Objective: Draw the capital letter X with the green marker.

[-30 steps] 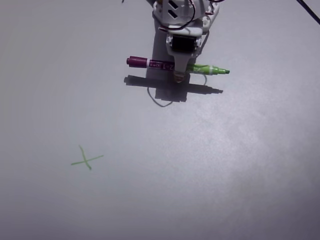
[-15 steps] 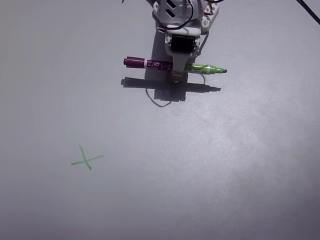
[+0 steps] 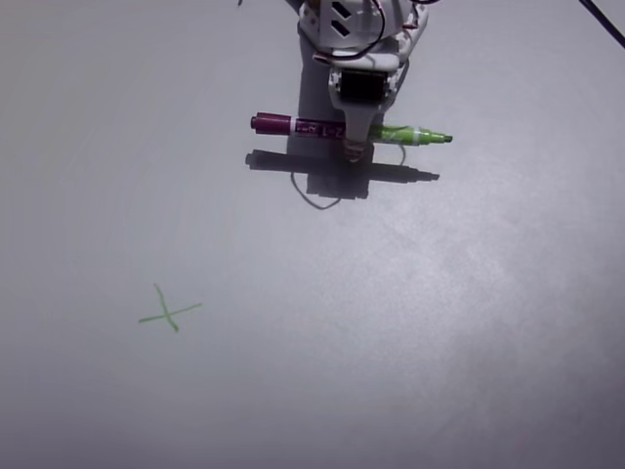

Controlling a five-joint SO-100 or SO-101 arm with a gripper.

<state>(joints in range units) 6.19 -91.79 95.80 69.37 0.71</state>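
Here, top centre of the fixed view: gripper (image 3: 354, 149) hanging down from the white arm (image 3: 359, 24), clenched across the middle of the green marker (image 3: 348, 131). Marker held roughly level, lying left to right across the frame; maroon capped end toward the left, lime-green pointed tip toward the right, thin white band just inside the maroon end. Dark servo block (image 3: 358, 86) sitting right above the grasp, red and black wires looping round the arm's white shell at the very top edge. Directly beneath, a hard-edged shadow (image 3: 340, 172) of marker and gripper thrown on the surface, offset a little below the pen itself, so marker seemingly lifted clear of the table rather than pressed on it; tip contact not possible to confirm. Faint thin curved line (image 3: 314, 201) trailing under the shadow, whether pen mark or cable shadow unclear.

Lower left of the frame: the capital letter X (image 3: 169, 310), a small thin light-green cross of two short crossing strokes, one nearly level and one steep, well apart from marker and gripper. Around it, plain pale grey table (image 3: 439, 322) with a soft bright sheen toward the right centre. Upper right corner: a dark cable (image 3: 605, 24) cutting diagonally across
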